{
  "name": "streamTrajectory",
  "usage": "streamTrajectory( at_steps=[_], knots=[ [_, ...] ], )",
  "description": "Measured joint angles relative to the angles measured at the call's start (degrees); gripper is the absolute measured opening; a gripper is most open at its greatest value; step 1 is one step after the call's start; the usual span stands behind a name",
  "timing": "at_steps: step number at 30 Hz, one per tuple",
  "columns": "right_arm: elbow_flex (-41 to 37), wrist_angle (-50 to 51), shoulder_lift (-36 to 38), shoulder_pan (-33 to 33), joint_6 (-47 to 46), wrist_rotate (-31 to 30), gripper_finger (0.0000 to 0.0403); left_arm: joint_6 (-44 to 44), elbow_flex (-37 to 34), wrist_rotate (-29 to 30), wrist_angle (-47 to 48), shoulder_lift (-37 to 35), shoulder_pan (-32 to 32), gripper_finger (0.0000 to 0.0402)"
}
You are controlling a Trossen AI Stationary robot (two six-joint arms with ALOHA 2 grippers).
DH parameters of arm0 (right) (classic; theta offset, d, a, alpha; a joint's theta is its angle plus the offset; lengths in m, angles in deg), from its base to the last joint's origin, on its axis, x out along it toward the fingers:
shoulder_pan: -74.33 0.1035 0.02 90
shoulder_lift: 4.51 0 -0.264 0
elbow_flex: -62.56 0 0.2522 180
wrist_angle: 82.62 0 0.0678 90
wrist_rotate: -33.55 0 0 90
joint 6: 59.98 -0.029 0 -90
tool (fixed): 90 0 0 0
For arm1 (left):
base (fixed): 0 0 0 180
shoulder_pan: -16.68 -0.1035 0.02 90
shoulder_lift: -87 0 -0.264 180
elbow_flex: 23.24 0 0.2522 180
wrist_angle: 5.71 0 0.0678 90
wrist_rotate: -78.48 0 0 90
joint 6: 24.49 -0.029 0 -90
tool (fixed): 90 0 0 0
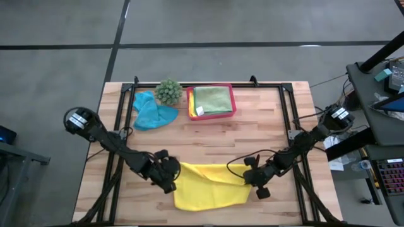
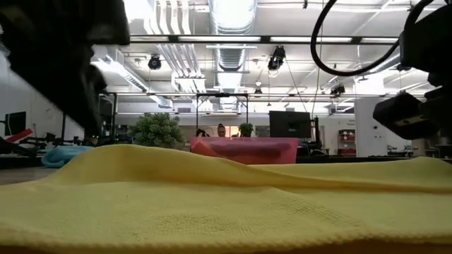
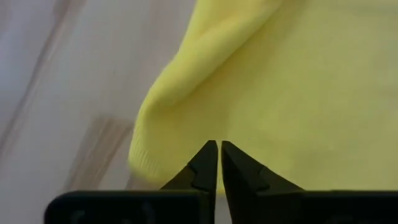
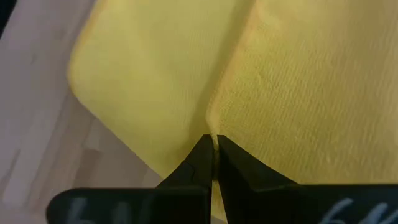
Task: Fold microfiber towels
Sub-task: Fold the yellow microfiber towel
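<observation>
Lying along the near edge of the light butcher-block wooden bench (image 1: 208, 142): a soft yellow microfiber towel (image 1: 210, 185), rumpled, w/ a raised fold across it. Filling the lower half of the low view as a yellow swell (image 2: 212, 197).

Hovering over the towel's left edge: left gripper (image 1: 169, 178), jaws empty, tips nearly touching in the wrist view (image 3: 219, 152) beside a rolled-over hem. Pinching the right edge: right gripper (image 1: 257, 183), jaws closed on a crease of the same towel (image 4: 213, 146).

Sitting toward the far side of the bench: a crumpled teal blue microfiber towel (image 1: 151, 112) at left, touching or just beside a small round spiky green plant (image 1: 168, 92); next to that, a pink plastic tray (image 1: 233, 99) holding a folded light green towel (image 1: 212, 99) over an orange one (image 1: 190, 104), a small white tag (image 1: 199, 111) showing at the corner, writing too small to read.

Framing the bench: black metal rails (image 1: 122, 116) on both sides. Around it: grey floor w/ dark seams (image 1: 120, 31); a dark desk w/ cables and gear (image 1: 379, 75) at right.

Showing beyond the bench in the low view: an open workshop w/ white ceiling ducts (image 2: 229, 28), strip lights, a dark monitor (image 2: 289, 125), and a person (image 2: 222, 130) far back. No legible brands or writing anywhere.
</observation>
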Motion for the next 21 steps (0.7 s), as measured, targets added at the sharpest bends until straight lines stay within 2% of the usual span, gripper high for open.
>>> streamTrajectory(
  at_steps=[3,11,14,18,21],
  knots=[
    [-0.37,-0.14,0.0,-0.02,-0.44,-0.09,0.0009,3.35,-1.66,-0.19,1.14,0.0,0.09,0.0039],
    [-0.45,-0.35,0.0,0.0,1.01,-0.06,0.0008,3.95,-2.14,7.81,2.81,0.0,0.02,0.0167],
    [-0.45,-0.37,0.0,0.0,1.01,-0.09,0.0009,3.99,-3.16,9.9,3.5,0.0,0.02,0.0199],
    [-0.45,-0.39,0.0,0.0,1.03,-1.45,0.0008,2.48,-6.52,11.15,-6.55,0.96,0.02,0.0192],
    [-0.47,-0.83,0.0,0.0,1.16,-1.48,0.0008,1.21,-6.84,11.18,-9.57,2.34,0.02,0.0145]
  ],
)
